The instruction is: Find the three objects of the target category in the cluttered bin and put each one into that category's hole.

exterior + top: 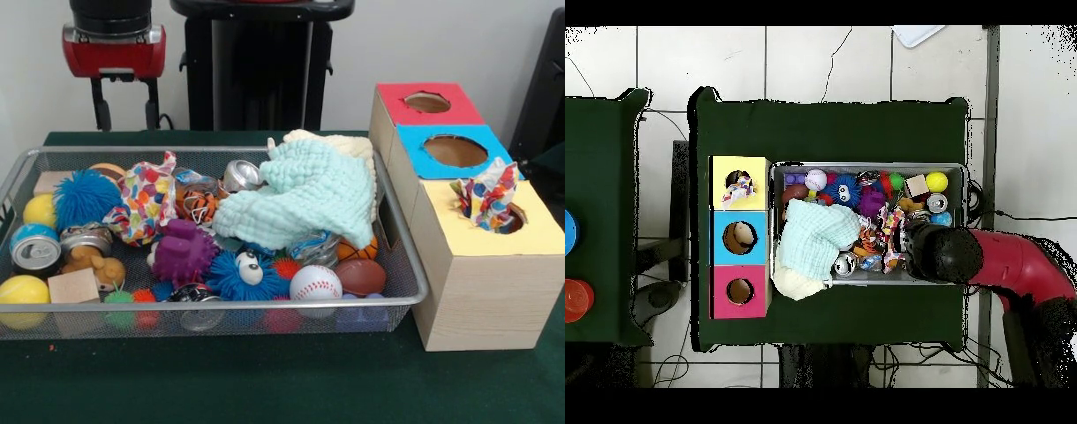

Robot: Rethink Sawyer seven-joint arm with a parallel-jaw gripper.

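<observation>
The wire mesh bin [413,284] is full of toys. One polka-dot cloth [146,199] lies bunched in its left half; in the overhead view this cloth [890,228] lies next to the arm. A second polka-dot cloth [488,194] sticks out of the hole [512,221] in the yellow-topped box [468,238], and it also shows in the overhead view [739,186]. A third one is not visible. My gripper [126,113] hangs open and empty above the bin's far left corner. In the overhead view the arm's head [945,253] covers it.
A mint-green waffle cloth [300,199] lies over a cream cloth [349,146] at the bin's right. Around them are a blue fuzzy ball [86,196], a purple spiky toy [183,252], cans [35,247], a baseball [315,283] and a wooden block [73,285]. Blue-topped [455,152] and red-topped [427,103] boxes stand behind the yellow one.
</observation>
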